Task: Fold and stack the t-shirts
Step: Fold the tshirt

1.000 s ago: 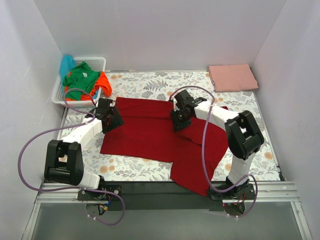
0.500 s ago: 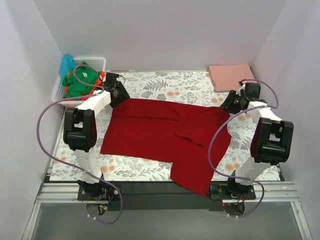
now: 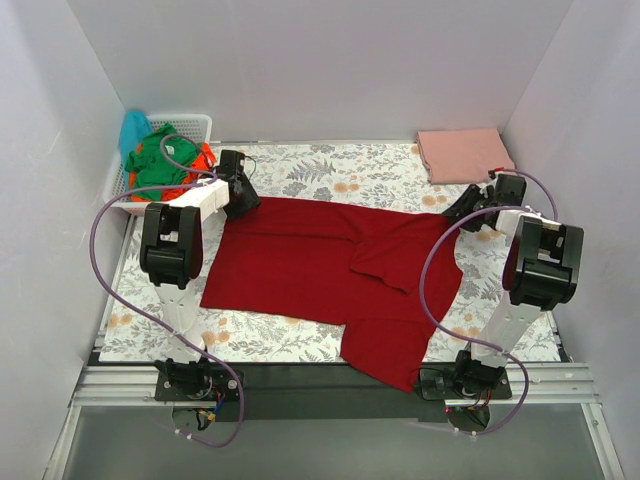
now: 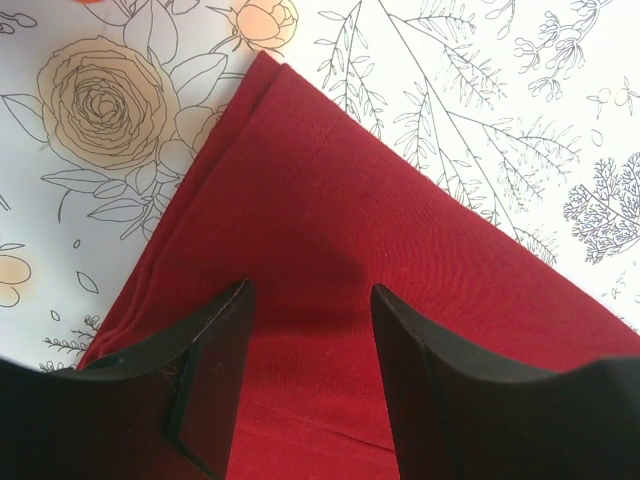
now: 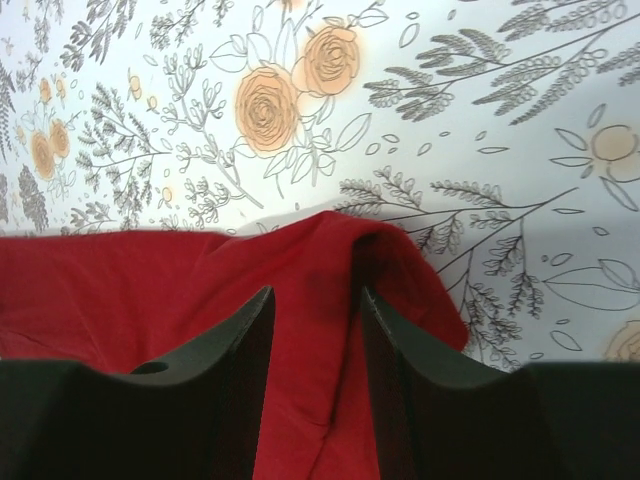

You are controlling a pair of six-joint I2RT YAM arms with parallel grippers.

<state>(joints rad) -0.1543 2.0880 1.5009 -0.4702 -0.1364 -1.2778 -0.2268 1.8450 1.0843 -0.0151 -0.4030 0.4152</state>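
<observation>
The dark red t-shirt (image 3: 310, 265) lies spread on the flowered table, its near right part hanging to the front edge. My left gripper (image 3: 240, 192) is at the shirt's far left corner. In the left wrist view it is open (image 4: 310, 300), its fingers just above that flat corner (image 4: 300, 180). My right gripper (image 3: 462, 208) is at the far right corner. In the right wrist view it is open (image 5: 318, 300), its fingers either side of a raised fold of red cloth (image 5: 340, 250). A folded salmon pink t-shirt (image 3: 465, 155) lies at the far right.
A white lattice basket (image 3: 112, 188) at the far left holds green (image 3: 160, 155), orange (image 3: 204, 160) and turquoise (image 3: 133, 128) shirts. White walls close in the left, back and right. The flowered table cover (image 3: 330, 170) shows behind the red shirt.
Both arms moved to the red shirt's far corners, the right one from its middle. The shirt's right part now lies folded differently.
</observation>
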